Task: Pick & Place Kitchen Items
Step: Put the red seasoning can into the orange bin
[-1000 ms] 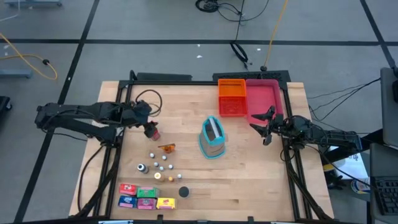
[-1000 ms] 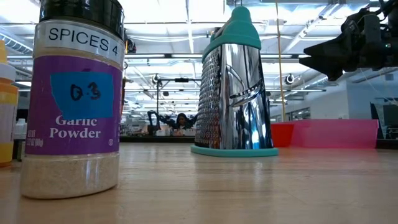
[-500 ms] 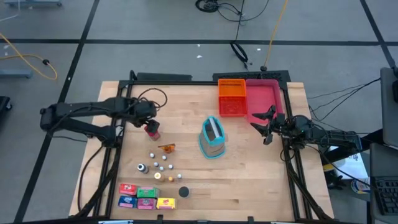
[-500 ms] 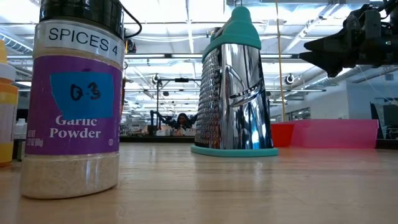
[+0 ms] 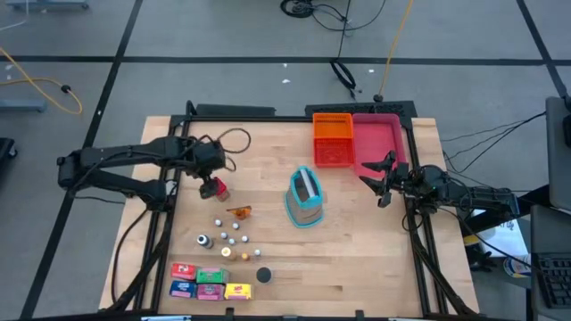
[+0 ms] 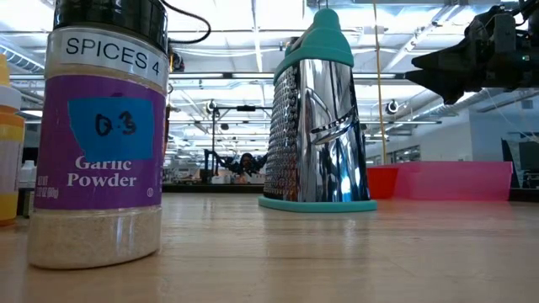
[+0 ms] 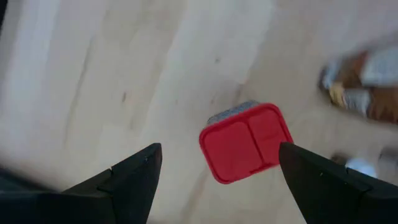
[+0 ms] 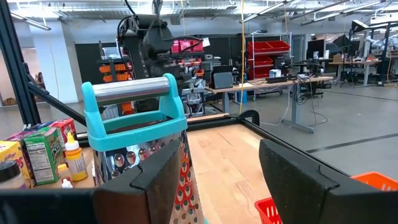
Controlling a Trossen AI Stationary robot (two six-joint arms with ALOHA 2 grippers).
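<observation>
Pale wood makes up the surface (image 5: 357, 259), ringed by a black frame. Left claw (image 5: 212, 171) hangs with its fingers spread just above a small red-lidded jar (image 7: 246, 143), which stands on the wood directly below and between the fingertips (image 7: 140, 171), untouched. Just beyond that jar from the left claw lies a small orange piece (image 5: 238, 211), then a scatter of tiny spice bottles (image 5: 230, 239), and farther off a cluster of red, blue, green and yellow boxes (image 5: 209, 282) beside a black piece (image 5: 263, 275). Right claw (image 5: 378, 177) waits with its fingers spread, off the wood, close by the pink tray (image 5: 382, 141); the orange tray (image 5: 333, 139) adjoins it. Between the two claws stands a teal-handled grater (image 5: 305, 198). A garlic powder bottle (image 6: 105, 135) fills the low view's foreground.
</observation>
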